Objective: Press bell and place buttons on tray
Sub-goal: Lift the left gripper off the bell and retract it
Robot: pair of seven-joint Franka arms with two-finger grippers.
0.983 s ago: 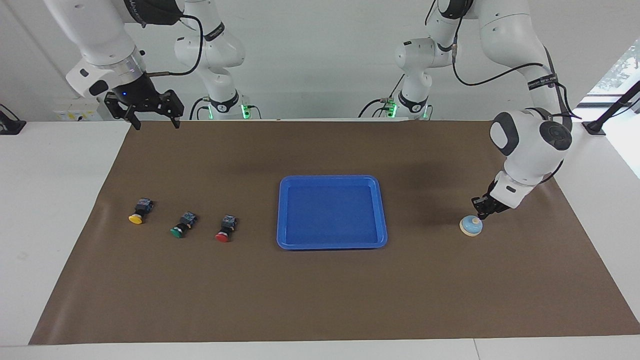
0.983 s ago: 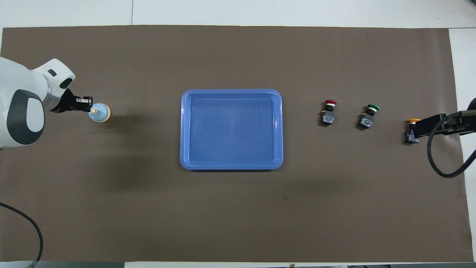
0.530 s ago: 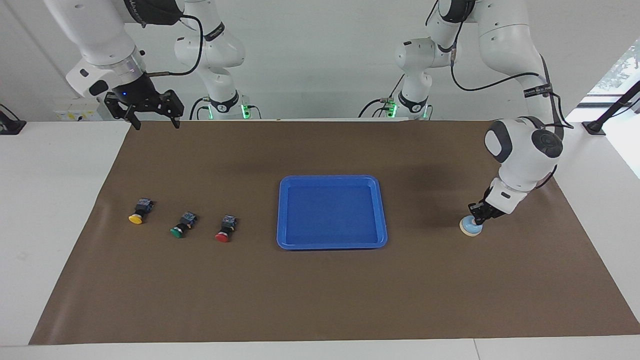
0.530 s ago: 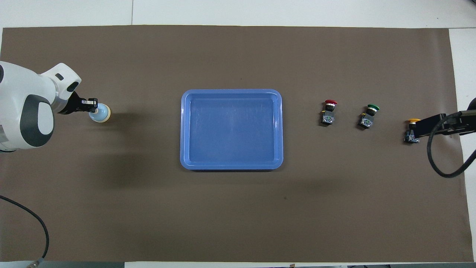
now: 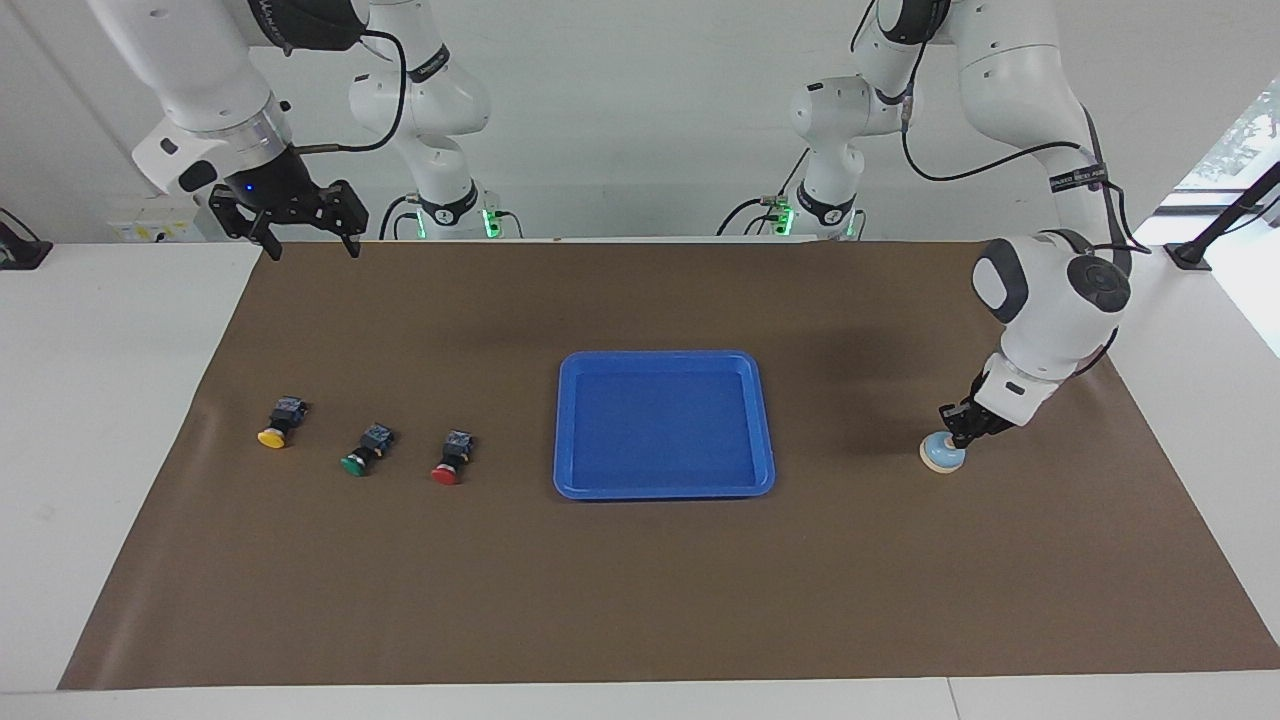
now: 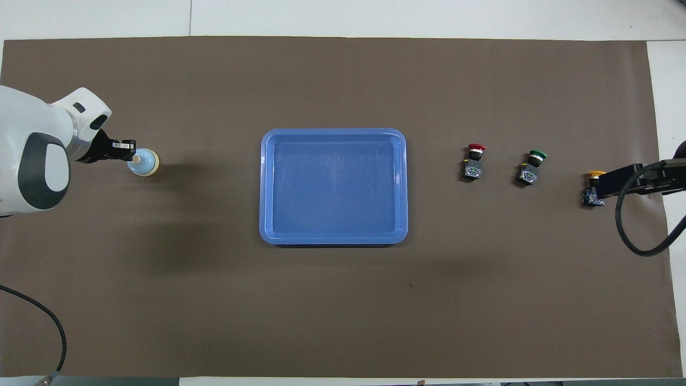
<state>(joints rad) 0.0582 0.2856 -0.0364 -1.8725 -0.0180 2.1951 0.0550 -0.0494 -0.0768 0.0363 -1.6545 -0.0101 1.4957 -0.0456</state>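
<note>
The light-blue bell [image 5: 942, 455] stands on the brown mat toward the left arm's end of the table. My left gripper [image 5: 958, 432] is shut, its tips just at the bell's cream knob [image 6: 136, 158]. The blue tray [image 5: 563, 420] lies in the middle with nothing in it. Three buttons lie on their sides in a row toward the right arm's end: red [image 5: 447, 460], green [image 5: 362, 453] and yellow [image 5: 277, 423]. My right gripper [image 5: 305, 240] waits open, high over the right arm's end of the mat, holding nothing.
The brown mat [image 5: 640, 580] covers most of the white table [image 5: 110, 420]. In the overhead view the right arm's black hand [image 6: 635, 179] hides part of the yellow button, and a cable [image 6: 638, 241] loops below it.
The left gripper came down onto the bell's top, then backed off slightly, so the knob shows again. The right arm, tray and buttons have not moved.
</note>
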